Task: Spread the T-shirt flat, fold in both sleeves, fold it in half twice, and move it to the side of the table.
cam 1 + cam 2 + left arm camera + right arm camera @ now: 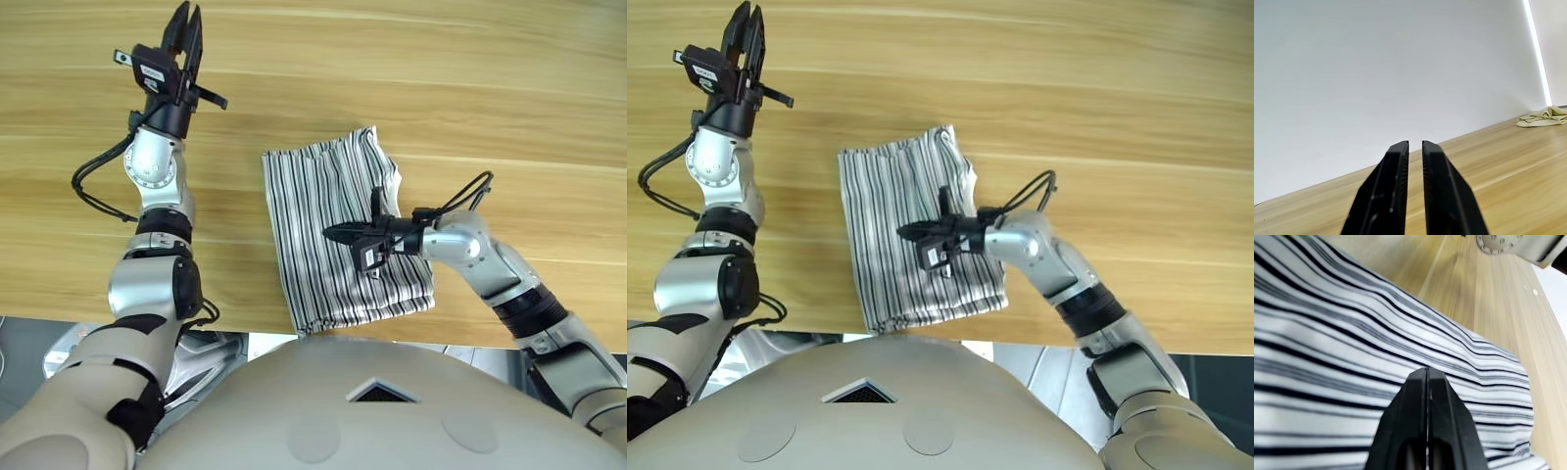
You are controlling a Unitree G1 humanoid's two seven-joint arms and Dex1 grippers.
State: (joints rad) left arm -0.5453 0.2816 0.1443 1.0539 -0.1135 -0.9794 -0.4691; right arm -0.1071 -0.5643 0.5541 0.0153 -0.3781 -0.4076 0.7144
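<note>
Head-camera view looking down on a wooden table. A black-and-white striped T-shirt lies in the centre of the frame, already folded into a narrow rectangle. Its long side runs from mid-frame down to the table's near edge, and the top right corner is a little rumpled.

The right gripper comes in from the lower right and points left, low over the middle of the shirt. Its two black fingers are pressed flat together with no cloth between them. Whether they touch the fabric cannot be told. Held this way, it seems ready to press the fold down or push the bundle sideways, not to pinch it.

The left gripper is raised in the upper left, well away from the shirt. Its fingers are nearly together with a slim gap and hold nothing, which probably keeps it out of the way.

A crumpled yellowish cloth lies far off on the table.
</note>
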